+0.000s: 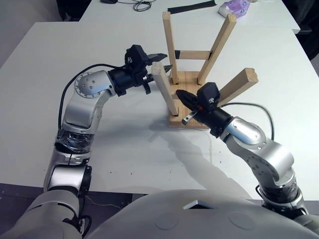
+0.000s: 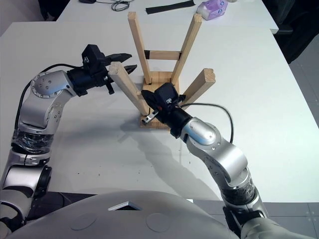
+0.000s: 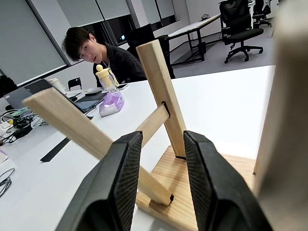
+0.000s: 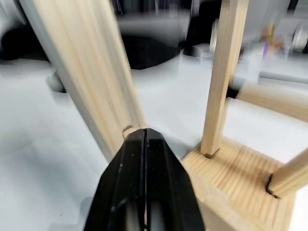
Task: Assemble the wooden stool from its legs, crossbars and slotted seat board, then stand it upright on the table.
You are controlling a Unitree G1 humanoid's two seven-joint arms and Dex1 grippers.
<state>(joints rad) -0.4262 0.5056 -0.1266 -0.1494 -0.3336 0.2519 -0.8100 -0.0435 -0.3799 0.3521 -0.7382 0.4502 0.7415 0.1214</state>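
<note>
A white table (image 1: 114, 149) carries everything. One wooden seat board (image 1: 188, 81) lies flat on it. The board's near edge sits just below the closed fingers (image 1: 187, 98) of the right gripper (image 1: 179, 93). Its left edge lies beneath and a little to the right of the spread fingers (image 1: 158, 55) of the left gripper (image 1: 165, 60). The bare tabletop spreads wide to the left of the left gripper's fingers and toward the robot from both pairs. A second white table (image 1: 124, 12) adjoins well beyond the fingertips. On it lie a black strip (image 1: 192, 7), a purple pouch (image 1: 235, 6) and dark cables (image 1: 142, 5).
</note>
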